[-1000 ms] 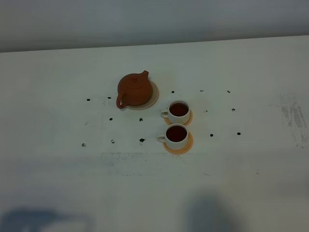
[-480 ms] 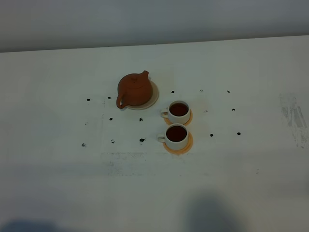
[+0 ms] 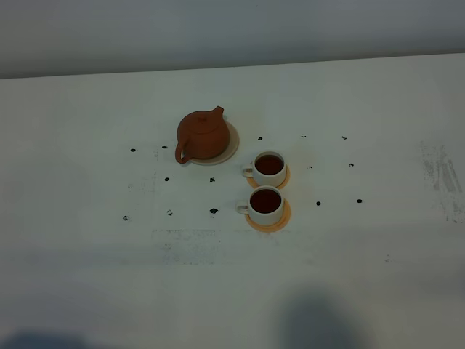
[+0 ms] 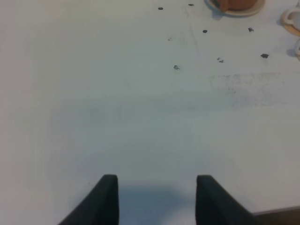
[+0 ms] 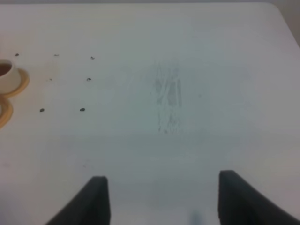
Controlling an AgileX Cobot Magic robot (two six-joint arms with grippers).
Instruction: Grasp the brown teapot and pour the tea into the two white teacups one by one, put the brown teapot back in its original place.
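Note:
The brown teapot (image 3: 202, 134) sits upright on its beige round coaster (image 3: 232, 144), the original place, left of middle on the white table. To its right stand the two white teacups, the far one (image 3: 270, 180) and the near one (image 3: 266, 218), each on an orange coaster and each holding dark tea. Neither arm shows in the high view. In the left wrist view my left gripper (image 4: 157, 199) is open over bare table, with the teapot's base (image 4: 239, 3) far ahead. My right gripper (image 5: 164, 199) is open too, far from the cup (image 5: 5, 72).
Small black marks (image 3: 213, 211) dot the table (image 3: 87, 254) around the tea set. A scuffed patch (image 5: 168, 96) lies on the right side. The table's back edge meets a grey wall (image 3: 232, 33). An orange coaster (image 5: 3, 115) peeks in beside the right wrist view's cup.
The dark shadow at the lower left of the high view has shrunk away toward the edge. Teapot and cups have not moved.

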